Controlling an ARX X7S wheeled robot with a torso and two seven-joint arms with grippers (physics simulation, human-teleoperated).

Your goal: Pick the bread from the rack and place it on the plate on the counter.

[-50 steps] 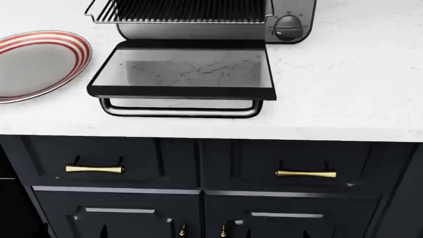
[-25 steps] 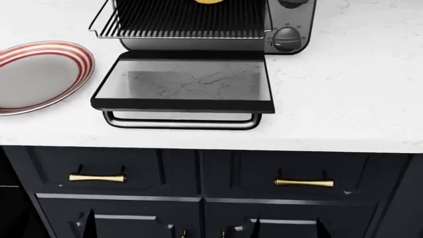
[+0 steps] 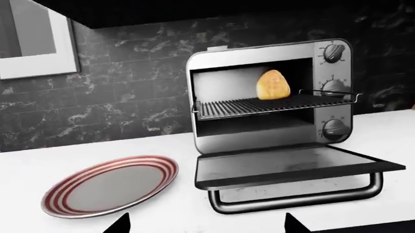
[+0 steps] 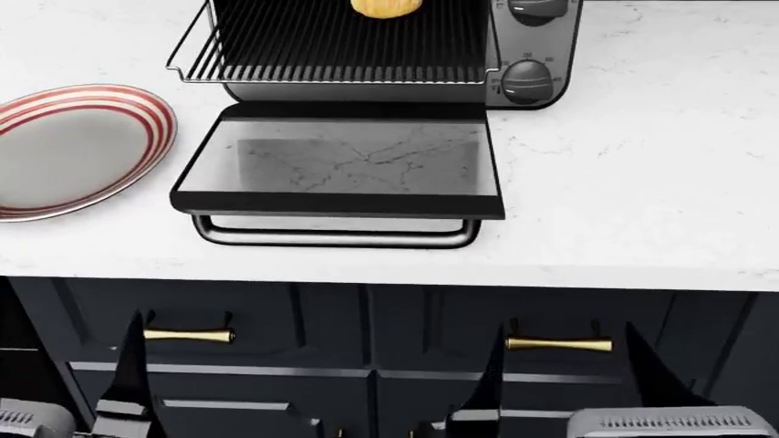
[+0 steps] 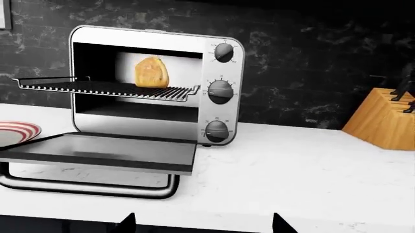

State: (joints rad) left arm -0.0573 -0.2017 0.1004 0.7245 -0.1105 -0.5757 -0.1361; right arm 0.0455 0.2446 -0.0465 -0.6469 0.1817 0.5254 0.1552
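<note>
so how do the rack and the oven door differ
The rack is an open grille of thin bars; the oven door is a solid glass pane in a dark frame. The rack sits higher, carrying the bread; the door lies folded down, bare. Both jut forward from the toaster oven.

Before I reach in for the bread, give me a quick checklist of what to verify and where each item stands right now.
1. Glass-paned oven door folded down flat: ok.
2. Metal wire rack slid out past the oven opening: ok.
3. Small golden-brown bread roll sitting on the rack, nothing over it: ok.
4. Round red-and-white striped plate on the white marble counter, nothing on it: ok.
5. Left gripper and right gripper open and holding nothing: ok.
6. Either gripper close to the bread: not ok, both sit low at the counter's front edge.
</note>
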